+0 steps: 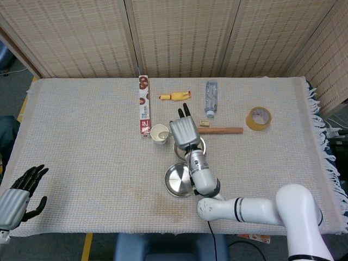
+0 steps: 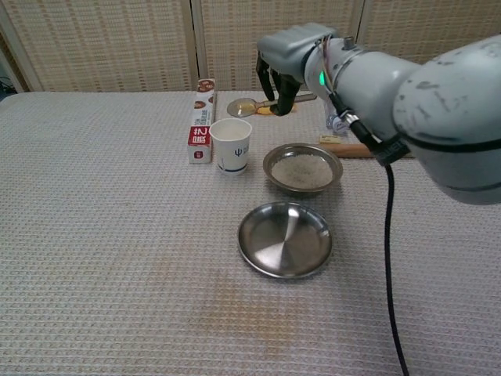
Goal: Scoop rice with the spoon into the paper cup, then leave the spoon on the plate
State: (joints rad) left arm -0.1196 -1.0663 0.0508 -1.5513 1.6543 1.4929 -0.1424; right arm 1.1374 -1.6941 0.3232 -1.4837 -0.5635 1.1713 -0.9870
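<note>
Nearest to us, low in the chest view, lies the shallow round steel plate [image 2: 285, 239], bare and waiting, which we judge is where the spoon must end up. Just above it sits the steel bowl of rice [image 2: 302, 168], and to its left the white paper cup [image 2: 231, 145] stands upright beside a red and white carton [image 2: 201, 124]; cup and bowl near each other keep the carry short.

Above the bowl, our right hand [image 2: 291, 61] holds the metal spoon [image 2: 266, 103] by its handle, fingers curled down around it, the spoon bowl pointing left and roughly level, above the paper cup. The forearm reaches in from the right of the frame.

In the head view's lower left corner, our left hand [image 1: 20, 193] rests idle with fingers spread, holding nothing.
</note>
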